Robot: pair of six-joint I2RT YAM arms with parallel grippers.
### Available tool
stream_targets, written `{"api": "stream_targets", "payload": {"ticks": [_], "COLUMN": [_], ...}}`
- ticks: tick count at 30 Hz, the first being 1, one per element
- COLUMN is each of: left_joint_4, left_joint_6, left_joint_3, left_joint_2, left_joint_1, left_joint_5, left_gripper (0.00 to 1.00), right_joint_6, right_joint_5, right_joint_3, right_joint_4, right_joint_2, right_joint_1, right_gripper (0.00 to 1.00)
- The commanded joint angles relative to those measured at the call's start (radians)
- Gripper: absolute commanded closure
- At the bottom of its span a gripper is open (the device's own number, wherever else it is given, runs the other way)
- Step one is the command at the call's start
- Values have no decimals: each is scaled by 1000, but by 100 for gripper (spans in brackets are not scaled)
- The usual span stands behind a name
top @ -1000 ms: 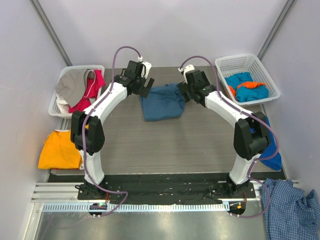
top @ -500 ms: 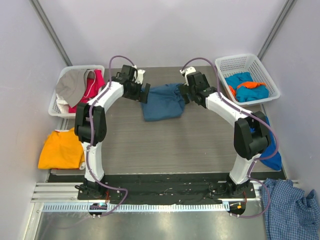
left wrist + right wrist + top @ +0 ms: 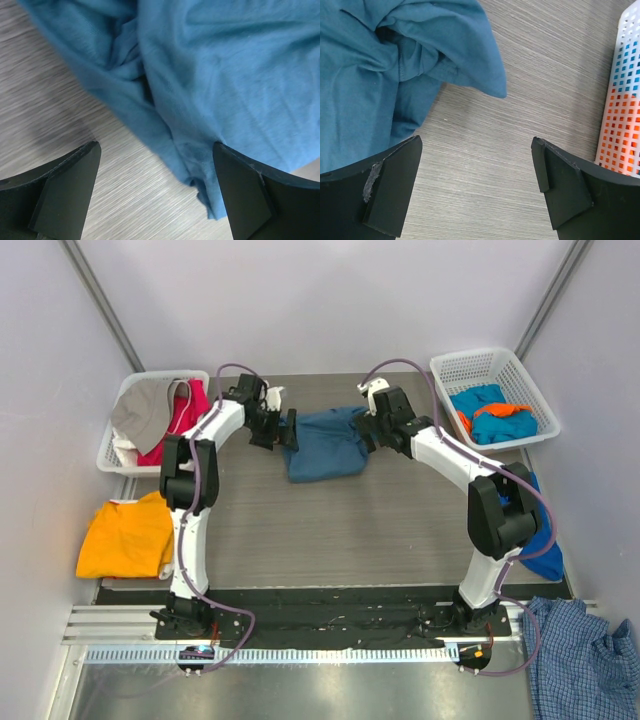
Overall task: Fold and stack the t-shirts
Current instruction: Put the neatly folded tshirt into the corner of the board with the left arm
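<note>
Over the last second, the left end effector (image 3: pixel 283 430) has been brought down and inward to the left edge of the teal tee (image 3: pixel 325 445), and the left arm's elbow has been moved forward. The right end effector (image 3: pixel 368 430) has been moved only slightly, closer to the tee's right edge. Both end effectors are released, with jaws spread wide, and nothing is grasped. The tee has not been shifted. It lies crumpled at the far middle of the surface (image 3: pixel 330 530), between the two end effectors.

In the left wrist view, a bunched edge of the tee is seen between the fingers. In the right wrist view, mostly bare surface lies between the fingers, and the cloth reaches only to one finger. A pick at opposite edges is judged to be in preparation, so that the tee can be spread flat. The right side may need to be advanced further over the cloth first. Folding has not been started, and no stack is seen on the surface.

A grey tee (image 3: pixel 140 410) and a red tee (image 3: pixel 180 425) are held in the left basket (image 3: pixel 160 375). Turquoise and orange cloth is held in the right basket (image 3: pixel 490 353). An orange tee (image 3: pixel 125 537) lies off the surface's left edge, and a checked shirt (image 3: pixel 580 655) lies at the near right. The right basket stands near the right end effector, so outward travel there is limited. Nothing lies on the teal tee.
</note>
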Motion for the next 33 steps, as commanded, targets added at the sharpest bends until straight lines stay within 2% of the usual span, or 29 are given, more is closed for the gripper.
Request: {"api": "stream_targets", "payload": {"ticks": [1, 7, 14, 20, 33], "left_joint_4": [-31, -41, 4, 8, 13], "left_joint_6": [-27, -27, 27, 47, -5], "left_joint_3": [64, 65, -84, -136, -69], "left_joint_2": [41, 67, -32, -51, 52], "left_joint_1": [-1, -2, 7, 16, -4], "left_joint_5": [115, 156, 121, 135, 192], "left_gripper": [0, 0, 0, 0, 1], "right_joint_6": [18, 12, 4, 7, 8], "right_joint_5": [-27, -25, -27, -39, -42], "right_joint_3": [4, 5, -12, -12, -6], "right_joint_4": [38, 38, 38, 37, 35], "right_joint_2": [-57, -41, -43, -40, -35], "right_joint_1": [-2, -2, -2, -1, -2], "right_gripper": [1, 1, 1, 1, 2]}}
